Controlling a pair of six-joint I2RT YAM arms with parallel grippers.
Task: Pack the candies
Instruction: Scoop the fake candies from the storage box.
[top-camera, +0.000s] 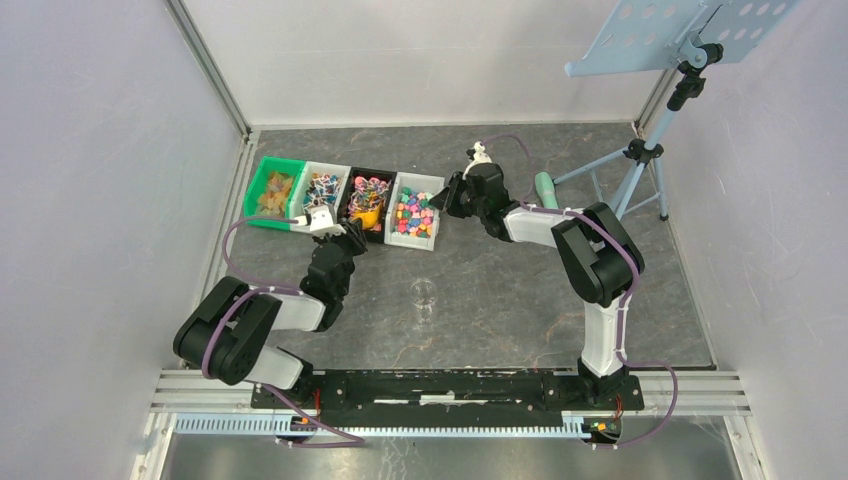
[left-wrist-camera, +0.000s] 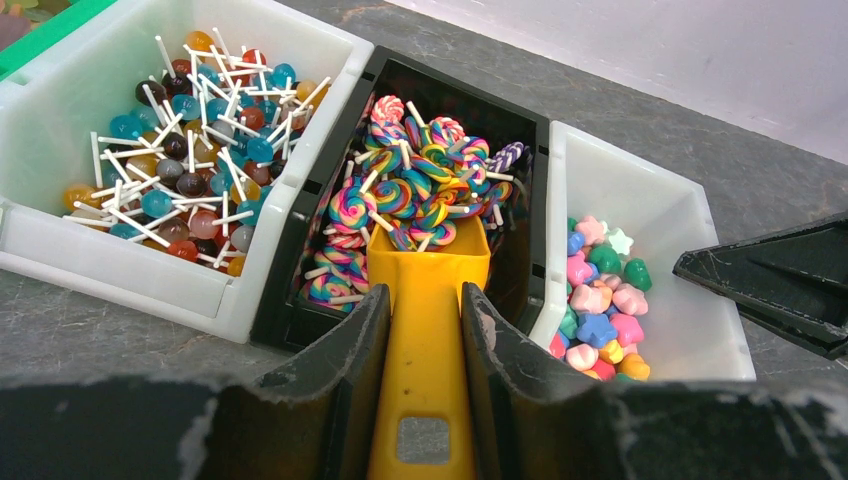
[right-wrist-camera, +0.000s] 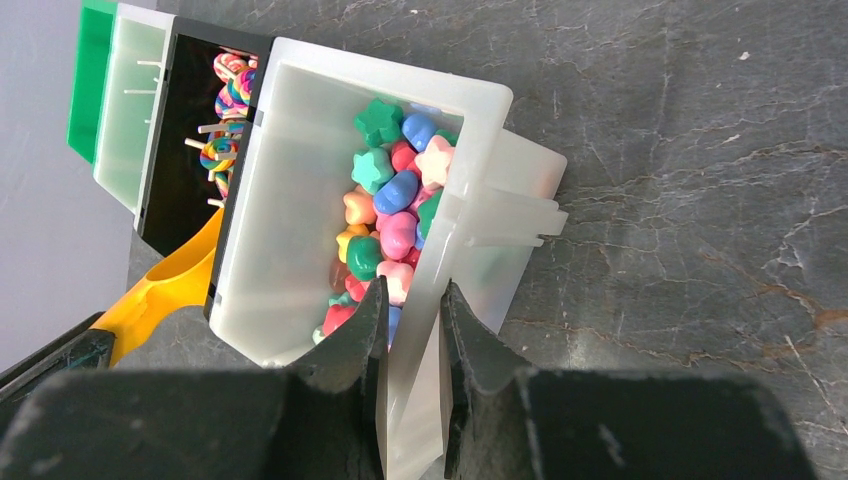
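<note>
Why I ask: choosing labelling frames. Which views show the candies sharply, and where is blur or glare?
Top external: even light, candies too small to separate. Left wrist: candies crisp, left hand on the scoop dark. Right wrist: crisp too, right hand on the white bin dark. No view shows glare.

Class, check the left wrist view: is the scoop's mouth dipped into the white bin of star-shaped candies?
No, the scoop reaches into the black bin among the swirl lollipops.

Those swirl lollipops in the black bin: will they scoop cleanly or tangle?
Probably tangle: the swirl lollipops lie heaped with sticks crossing. They look small and light, so some may slide off the open-fronted scoop.
</note>
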